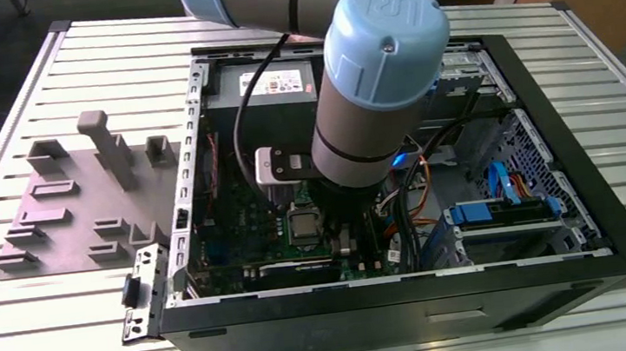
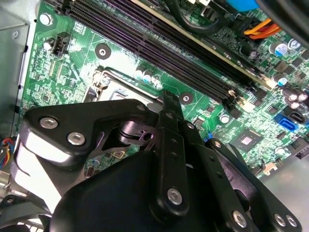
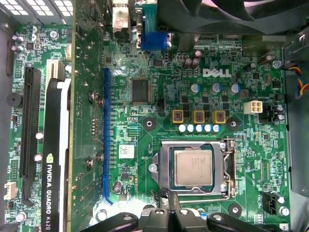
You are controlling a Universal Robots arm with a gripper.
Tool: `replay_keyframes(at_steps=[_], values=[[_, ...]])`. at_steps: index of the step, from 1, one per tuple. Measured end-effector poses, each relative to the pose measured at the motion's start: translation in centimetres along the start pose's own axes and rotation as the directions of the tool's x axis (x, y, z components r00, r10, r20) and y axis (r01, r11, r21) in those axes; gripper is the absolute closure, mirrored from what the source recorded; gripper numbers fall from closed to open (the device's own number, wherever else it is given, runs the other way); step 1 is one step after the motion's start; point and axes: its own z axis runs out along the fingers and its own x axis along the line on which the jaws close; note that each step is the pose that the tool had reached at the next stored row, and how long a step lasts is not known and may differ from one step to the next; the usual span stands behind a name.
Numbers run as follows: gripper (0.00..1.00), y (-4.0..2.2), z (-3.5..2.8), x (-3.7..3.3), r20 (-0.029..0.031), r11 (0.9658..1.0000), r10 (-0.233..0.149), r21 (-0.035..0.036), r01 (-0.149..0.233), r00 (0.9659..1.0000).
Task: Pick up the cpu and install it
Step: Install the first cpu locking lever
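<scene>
Fixture plate (image 1: 73,214): grey, on the bench (image 1: 40,344) at the exterior view's left, beside the case.
Computer case (image 1: 422,321): open, arm reaching down inside.
Graphics card (image 3: 57,159): seated well apart from the socket.
cpu (image 3: 193,167): lying flat within the socket frame (image 3: 194,169) on the motherboard (image 3: 145,63), seemingly placed.
end effector (image 3: 166,217): just beside the socket, holding nothing; fingers pressed together.
Risk: I'd worry a misaligned chip bends the pins if pressed.
</scene>
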Motion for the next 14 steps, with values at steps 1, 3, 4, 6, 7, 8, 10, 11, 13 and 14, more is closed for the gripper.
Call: replay_keyframes(at_steps=[1, 3, 4, 6, 7, 8, 10, 11, 13, 14], values=[[0.89, 0.00, 0.02, 0.00, -0.0001, 1.0000, 0.000, -0.0001, 0.000, 1.0000], [0.89, -0.01, 0.06, 0.00, -0.0001, 1.0000, 0.000, -0.0001, 0.000, 1.0000], [0.89, -0.03, 0.06, 0.00, -0.0001, 1.0000, 0.000, -0.0001, 0.000, 1.0000], [0.89, -0.08, 0.08, 0.00, 0.0000, 1.0000, 0.000, 0.0000, 0.000, 1.0000], [0.89, -0.11, 0.08, 0.00, 0.0001, 1.0000, 0.000, 0.0000, 0.000, 1.0000], [0.89, -0.13, 0.09, 0.00, 0.0001, 1.0000, 0.000, 0.0000, 0.000, 1.0000], [0.89, -0.18, 0.09, 0.00, 0.0001, 1.0000, 0.000, 0.0000, 0.000, 1.0000], [0.89, -0.19, 0.09, 0.00, 0.0001, 1.0000, 0.000, 0.0000, 0.000, 1.0000], [0.89, -0.23, 0.10, 0.00, 0.0001, 1.0000, 0.000, 0.0000, 0.000, 1.0000], [0.89, -0.25, 0.11, 0.00, 0.0001, 1.0000, 0.000, 0.0000, 0.000, 1.0000]])
